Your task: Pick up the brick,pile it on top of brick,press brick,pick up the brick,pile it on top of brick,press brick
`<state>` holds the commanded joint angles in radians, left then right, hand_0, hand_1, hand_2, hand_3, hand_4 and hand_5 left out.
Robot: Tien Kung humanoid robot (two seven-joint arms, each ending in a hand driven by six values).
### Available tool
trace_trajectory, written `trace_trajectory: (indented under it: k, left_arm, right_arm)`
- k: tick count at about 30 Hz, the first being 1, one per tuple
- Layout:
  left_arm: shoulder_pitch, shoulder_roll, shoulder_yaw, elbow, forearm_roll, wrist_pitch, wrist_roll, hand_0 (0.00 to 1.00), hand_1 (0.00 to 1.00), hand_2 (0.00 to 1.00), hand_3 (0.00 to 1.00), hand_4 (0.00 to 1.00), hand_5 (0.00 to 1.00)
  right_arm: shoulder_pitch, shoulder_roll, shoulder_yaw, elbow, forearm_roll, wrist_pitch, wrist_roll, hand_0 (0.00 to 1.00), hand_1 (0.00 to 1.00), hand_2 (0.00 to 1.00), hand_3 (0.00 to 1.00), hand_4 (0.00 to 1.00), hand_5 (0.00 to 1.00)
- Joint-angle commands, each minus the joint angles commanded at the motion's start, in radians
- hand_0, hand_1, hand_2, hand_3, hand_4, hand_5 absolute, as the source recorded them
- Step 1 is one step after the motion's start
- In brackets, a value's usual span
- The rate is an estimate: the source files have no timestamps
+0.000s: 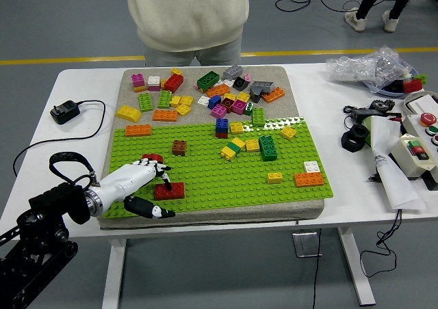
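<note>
At the far left of the white table (pixel 75 83), a black power adapter (pixel 65 111) is lying with its cable trailing toward the near edge. The left hand (pixel 137 182) is reaching in from the lower left corner over the green baseplate (pixel 219 172). Its fingers (pixel 163 175) are resting on the top of a red brick (pixel 169 191) at the plate's near left, the thumb lying along the plate's near edge below the brick; the hand is pressing on it rather than enclosing it. Just behind the hand another red piece (pixel 152 158) is showing, and a brown brick (pixel 179 147) is standing farther in. Loose bricks of many colours (pixel 212 90) are lying along the mat's far strip. A person in a cream top (pixel 188 11) is standing at the far side. At the right, a control box (pixel 423 152) is sitting among other gear.
</note>
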<state>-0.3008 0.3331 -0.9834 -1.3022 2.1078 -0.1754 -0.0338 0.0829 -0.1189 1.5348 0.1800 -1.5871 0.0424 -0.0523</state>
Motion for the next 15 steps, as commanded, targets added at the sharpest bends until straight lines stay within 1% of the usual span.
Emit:
trace_trajectory:
  k: [7, 15]
  left_arm:
    - [0.002, 0.005, -0.009, 0.005, 0.005, -0.005, 0.002, 0.998, 0.998, 0.937, 0.593, 0.979, 0.498]
    - [0.002, 0.002, -0.004, 0.003, 0.000, -0.003, 0.001, 0.998, 0.998, 0.936, 0.592, 0.981, 0.499]
  right_arm:
    - [0.000, 0.000, 0.000, 0.000, 0.000, 0.000, 0.000, 0.763, 0.681, 0.723, 0.745, 0.998, 0.689]
    - [0.000, 0.000, 0.001, 0.000, 0.000, 0.000, 0.000, 0.763, 0.681, 0.724, 0.745, 0.998, 0.689]
